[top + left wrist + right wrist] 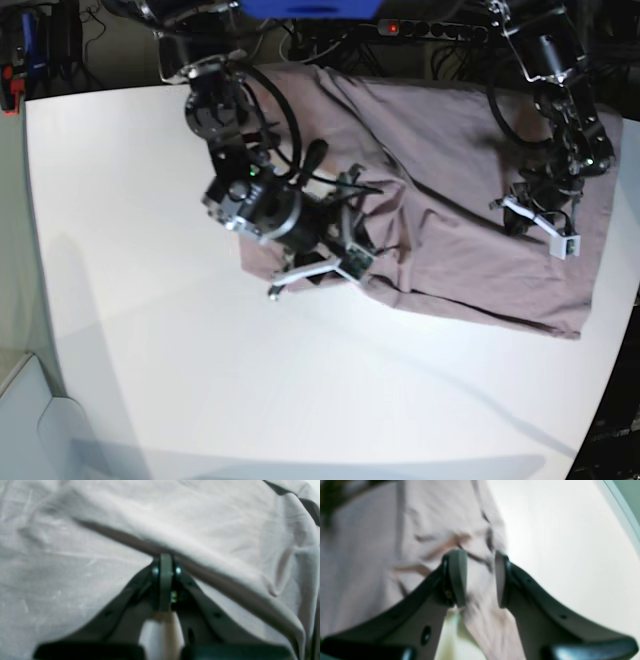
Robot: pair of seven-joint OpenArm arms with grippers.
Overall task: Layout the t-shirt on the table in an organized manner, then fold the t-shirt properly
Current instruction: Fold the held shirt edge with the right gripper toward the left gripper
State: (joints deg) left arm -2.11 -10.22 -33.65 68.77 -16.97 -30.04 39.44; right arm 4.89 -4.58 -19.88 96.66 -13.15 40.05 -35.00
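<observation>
A white tabletop (150, 350) carries the shirt (470, 190). Left jaws are closed on a fold; right jaws are part open, holding nothing.

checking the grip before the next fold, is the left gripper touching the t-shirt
Touching. In the left wrist view the left gripper has its jaws shut together on a raised fold of the t-shirt, the cloth draping away from the tips.
</observation>
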